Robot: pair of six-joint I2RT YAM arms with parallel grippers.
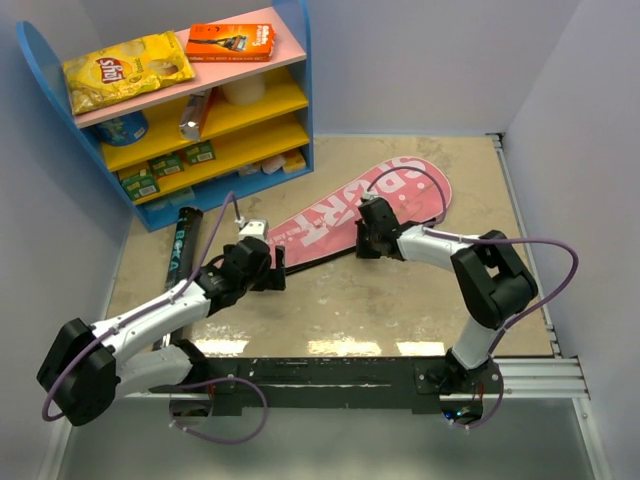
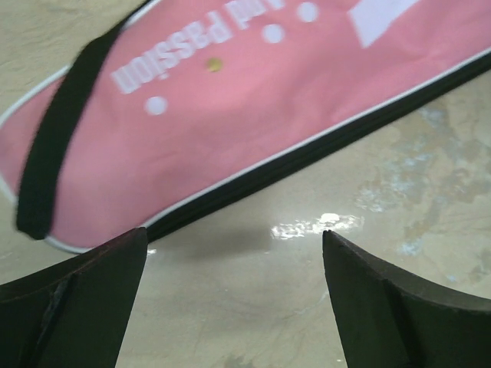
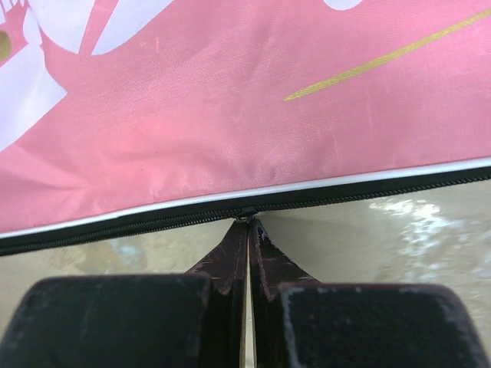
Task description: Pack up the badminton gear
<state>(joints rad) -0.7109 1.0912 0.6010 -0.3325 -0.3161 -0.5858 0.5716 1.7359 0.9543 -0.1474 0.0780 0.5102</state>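
At the edge of the pink cover (image 3: pixel 230 115), right gripper (image 3: pixel 247 227) jaws pressed together, touching the zip (image 3: pixel 368 190), left gripper (image 2: pixel 234 238) jaws spread wide, empty.

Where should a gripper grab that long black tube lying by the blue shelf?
Across the middle of the black tube, coming straight down from above: it lies flat on the table, long and narrow, so a mid-length hold should keep it balanced.

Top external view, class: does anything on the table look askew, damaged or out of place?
Nothing damaged or spilled. The long black tube lies apart from the pink fabric racket cover, beside the blue shelf unit, not yet packed.
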